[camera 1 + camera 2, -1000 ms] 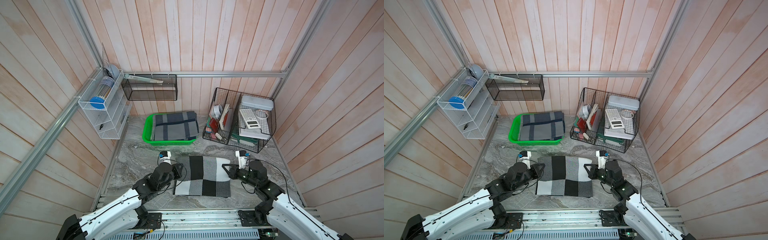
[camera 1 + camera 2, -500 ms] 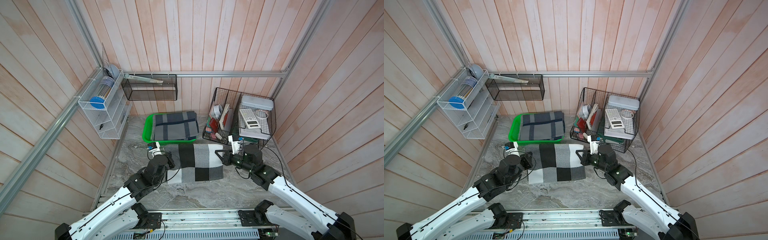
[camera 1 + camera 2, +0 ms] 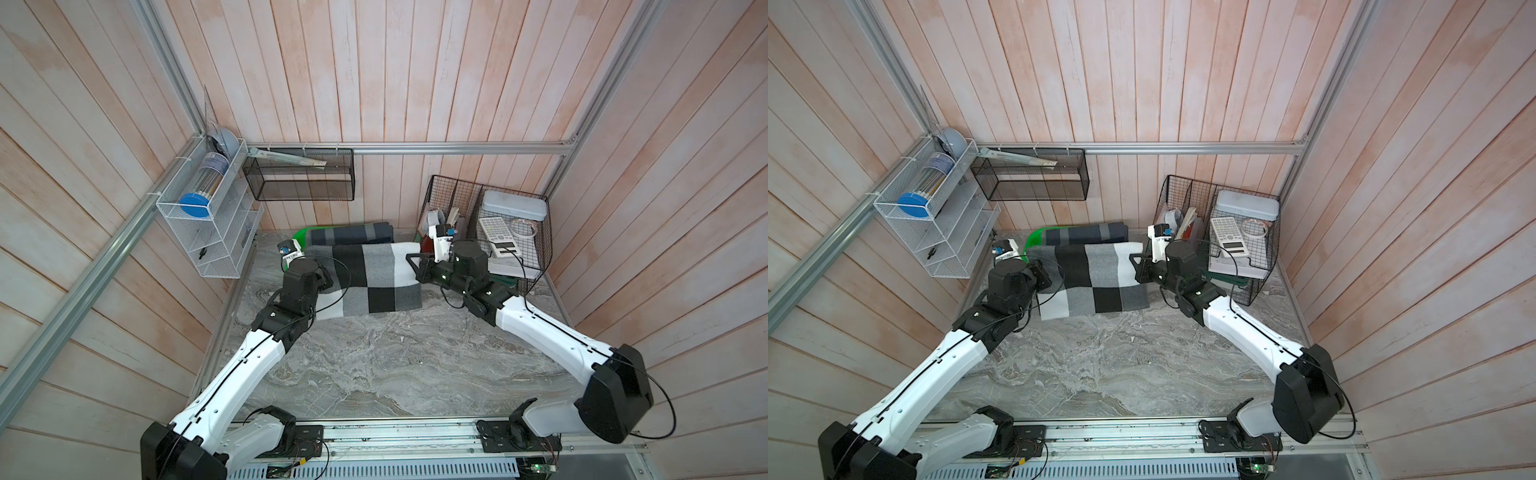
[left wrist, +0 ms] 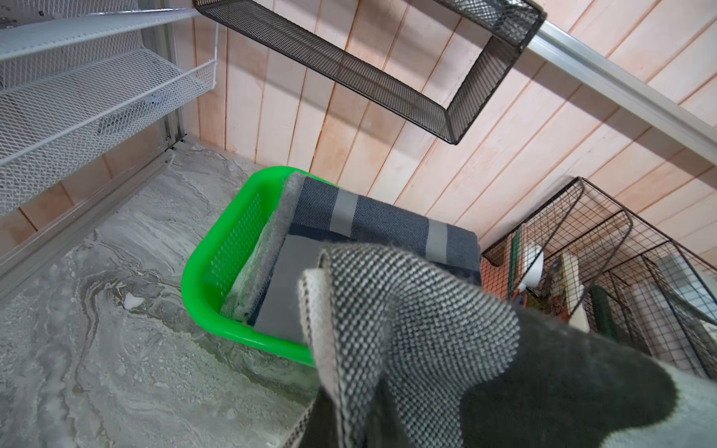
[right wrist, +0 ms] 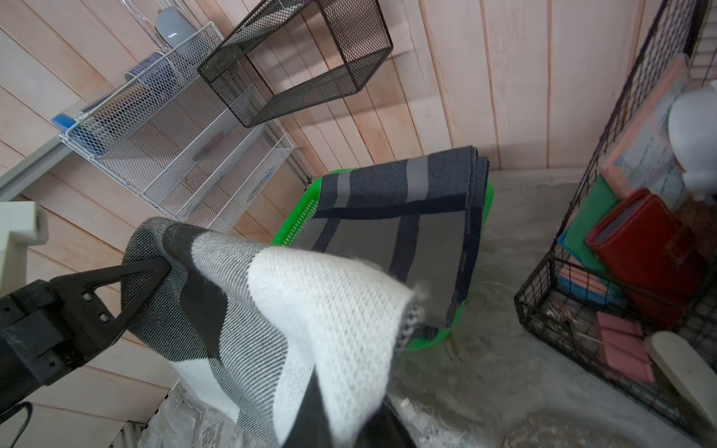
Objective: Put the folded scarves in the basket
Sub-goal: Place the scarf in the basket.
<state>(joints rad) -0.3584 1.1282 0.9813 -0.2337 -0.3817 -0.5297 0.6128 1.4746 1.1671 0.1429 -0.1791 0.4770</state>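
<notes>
Two arms reach across the marbled tabletop [image 3: 395, 365] toward the back wall, carrying the folded scarf [image 3: 365, 278] between them; the step in hand is transport.

The scarf, in black, grey and white checks, is slung from side to side. Its far edge is raised and its near edge sags, and whether that edge touches the surface cannot be told. The far edge is held well above the level of the near rim of the basket [image 3: 300, 235], not yet inside.

The basket, bright green and perforated, stands against the wall. A folded navy-and-grey cloth [image 3: 351, 233] fills it, so the scarf must land on top.

The left gripper [image 3: 322, 270] and right gripper [image 3: 415, 266] are each closed tight on a side edge of the scarf. In the right wrist view one black finger [image 5: 116, 289] presses into the weave, its partner hidden behind the cloth.

As I judge it, the next move is to carry both edges farther forward and level until the whole fold hangs over the basket, then lower and release together.
</notes>
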